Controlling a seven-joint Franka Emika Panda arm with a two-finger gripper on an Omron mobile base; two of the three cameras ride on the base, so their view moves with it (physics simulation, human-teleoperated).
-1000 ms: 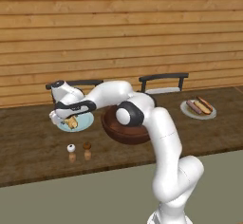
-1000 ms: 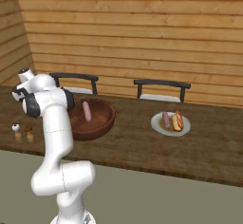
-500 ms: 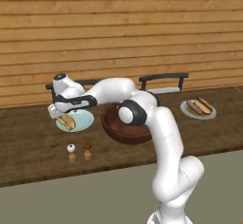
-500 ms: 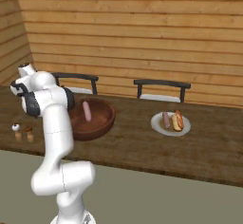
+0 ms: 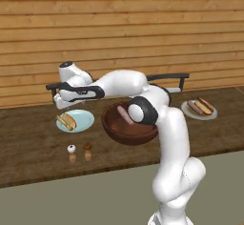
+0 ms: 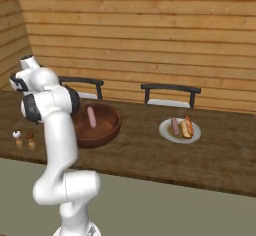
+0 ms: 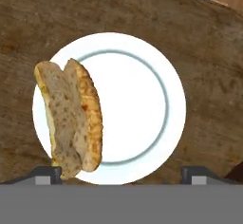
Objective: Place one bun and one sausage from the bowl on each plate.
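The long wooden worktop (image 5: 28,138) runs under everything, and the arm reaches far out to its left end, with the fingers (image 5: 61,102) hanging above the near plate (image 5: 83,120). Next in size is the bowl (image 5: 114,128), at about three o'clock from that plate, with one sausage (image 5: 123,115) inside it, lying roughly eleven to five in the left base view. The far plate (image 6: 196,135) sits well apart to the right and already carries a bun and sausage side by side. On the near plate (image 7: 142,99) a bun (image 7: 71,116) rests at the nine o'clock side in the hand view, long axis running roughly twelve to six, overhanging the rim a little. The finger tips (image 7: 47,173) stand spread wide with nothing between them, so they look open and empty. By my reckoning the sausage in the bowl is what remains, lying toward three o'clock from the fingers, beside the arm's elbow.
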